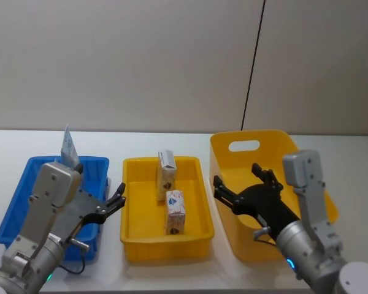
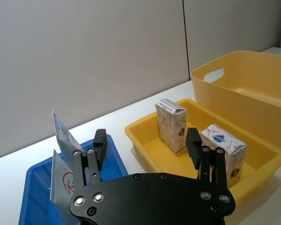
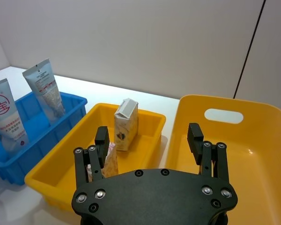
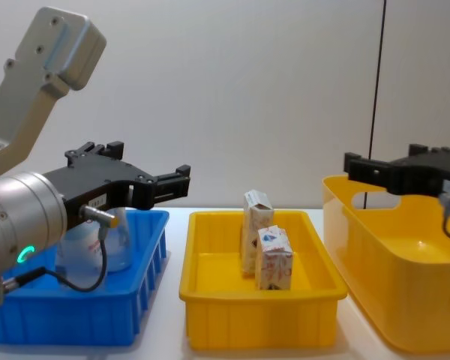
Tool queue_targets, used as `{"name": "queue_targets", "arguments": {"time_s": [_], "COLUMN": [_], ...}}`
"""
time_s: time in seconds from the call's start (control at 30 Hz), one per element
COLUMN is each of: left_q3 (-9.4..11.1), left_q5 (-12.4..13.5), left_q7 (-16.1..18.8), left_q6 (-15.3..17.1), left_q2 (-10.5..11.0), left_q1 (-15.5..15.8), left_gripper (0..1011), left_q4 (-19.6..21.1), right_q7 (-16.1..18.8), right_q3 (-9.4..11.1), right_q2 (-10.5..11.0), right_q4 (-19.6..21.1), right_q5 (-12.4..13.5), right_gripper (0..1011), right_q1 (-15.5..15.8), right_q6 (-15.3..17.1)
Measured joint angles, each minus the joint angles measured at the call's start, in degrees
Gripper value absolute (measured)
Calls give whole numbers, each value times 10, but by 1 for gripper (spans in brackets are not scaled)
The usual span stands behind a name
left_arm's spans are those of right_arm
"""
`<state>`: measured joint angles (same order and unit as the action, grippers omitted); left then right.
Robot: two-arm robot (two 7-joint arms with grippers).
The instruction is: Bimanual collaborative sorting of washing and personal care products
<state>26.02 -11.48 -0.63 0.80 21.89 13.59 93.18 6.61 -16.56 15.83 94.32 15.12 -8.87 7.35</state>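
Small white printed cartons (image 1: pixel 175 211) stand in the shallow yellow plastic tray (image 1: pixel 165 254) midway along the table's front edge, which we judge within either arm's reach. Left gripper (image 1: pixel 118 199) and right gripper (image 1: pixel 237 175) flank it, jaws open and empty.

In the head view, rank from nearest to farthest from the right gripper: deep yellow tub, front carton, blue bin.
1. Deep yellow tub: right side, below the right gripper.
2. Front carton: in the middle tray.
3. Blue bin: far left.
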Motion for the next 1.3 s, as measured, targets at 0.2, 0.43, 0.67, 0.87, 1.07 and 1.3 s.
{"name": "queue_targets", "arguments": {"time_s": [0.2, 0.43, 0.67, 0.87, 1.07, 1.3], "left_q3": [0, 0, 0, 0, 0, 0], "left_q5": [0, 0, 0, 0, 0, 0], "left_q7": [0, 0, 0, 0, 0, 0], "left_q6": [0, 0, 0, 0, 0, 0], "left_q2": [0, 0, 0, 0, 0, 0], "left_q1": [0, 0, 0, 0, 0, 0], "left_gripper": [1001, 1001, 1001, 1001, 1001, 1001], "left_q4": [0, 0, 0, 0, 0, 0], "right_q7": [-12, -29, -45, -55, -58, -55], "right_q3": [-11, -18, -20, -18, -15, -14], "right_q2": [-22, -49, -76, -102, -125, -144], "right_q4": [-19, -39, -56, -75, -99, -128], "right_q5": [-9, -14, -14, -6, 5, 15], "right_gripper": [1002, 1002, 1002, 1002, 1002, 1002], "right_q1": [-24, -45, -61, -76, -94, -115], "right_q6": [24, 53, 86, 121, 150, 177]}}
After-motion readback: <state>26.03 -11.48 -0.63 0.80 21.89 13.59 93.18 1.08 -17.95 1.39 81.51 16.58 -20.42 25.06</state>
